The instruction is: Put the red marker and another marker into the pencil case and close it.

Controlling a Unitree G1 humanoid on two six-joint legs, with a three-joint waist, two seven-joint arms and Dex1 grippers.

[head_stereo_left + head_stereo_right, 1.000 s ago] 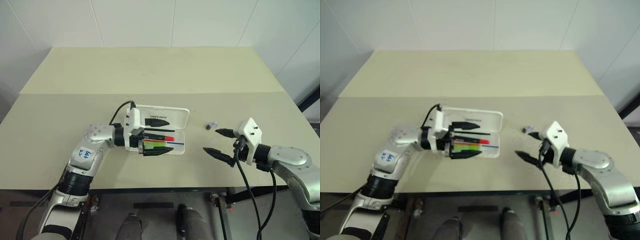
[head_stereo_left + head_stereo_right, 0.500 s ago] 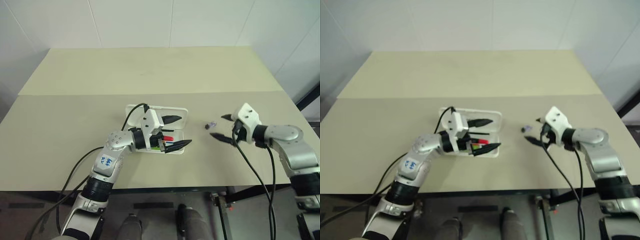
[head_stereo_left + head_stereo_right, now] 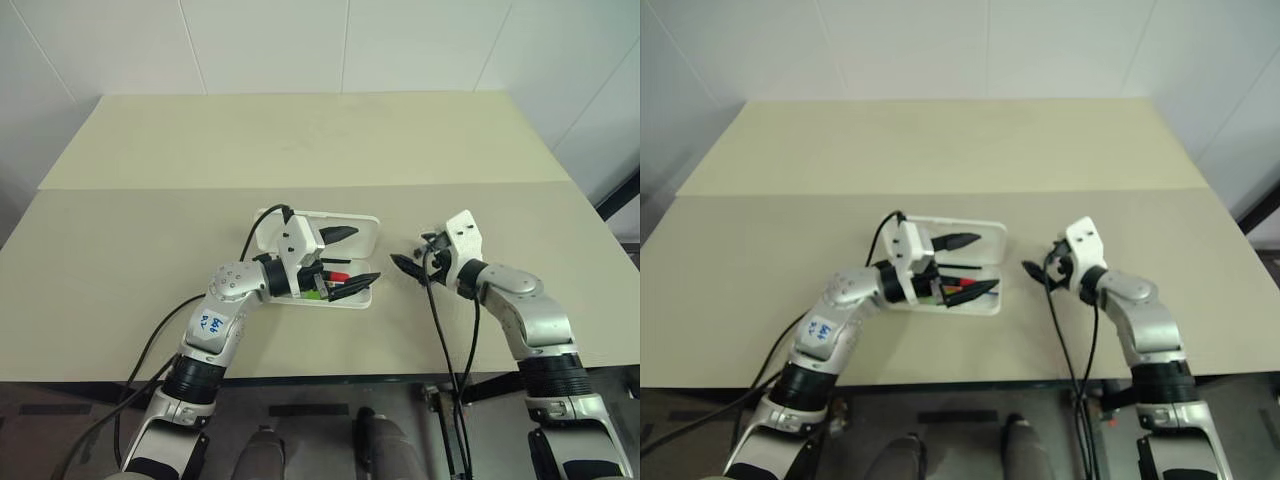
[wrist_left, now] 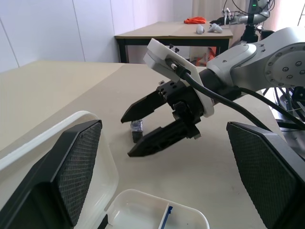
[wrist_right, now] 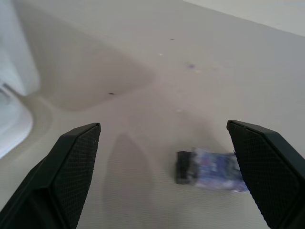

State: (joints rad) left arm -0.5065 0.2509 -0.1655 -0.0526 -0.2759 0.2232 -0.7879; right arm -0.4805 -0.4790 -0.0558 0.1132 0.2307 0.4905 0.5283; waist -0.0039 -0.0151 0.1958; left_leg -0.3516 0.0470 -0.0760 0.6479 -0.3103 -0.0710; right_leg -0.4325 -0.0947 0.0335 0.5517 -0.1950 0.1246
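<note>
The pencil case [image 3: 350, 232] serves as the landmark: it lies open on the near half of the table [image 3: 120, 240], its lid folded flat away from the robot and its tray toward the table's front edge, with a broad strip of bare tabletop between tray and that edge. The left gripper [image 3: 346, 260] hangs over the case, fingers spread wide and clamped on nothing, one finger above the lid and the other above the tray's near right corner. Under it, inside the tray, lie the red marker [image 3: 333, 275], its red end pointing toward the case's right side, and another marker [image 3: 313, 294], the lime-green one, just nearer the robot than the red one; both are partly hidden by the gripper. To the right of the case, a short gap off its right edge, the right gripper [image 3: 407, 263] points toward the case with its fingers also apart and holding nothing. Between those fingers, on the tabletop, sits a small dark-ended object [image 5: 209, 169] wrapped in clear bluish plastic; whether a finger touches it cannot be told. Left of the case the tabletop is open to the table's left edge, and beyond the lid it runs bare past a seam to the far edge by the white wall [image 3: 300, 45].
</note>
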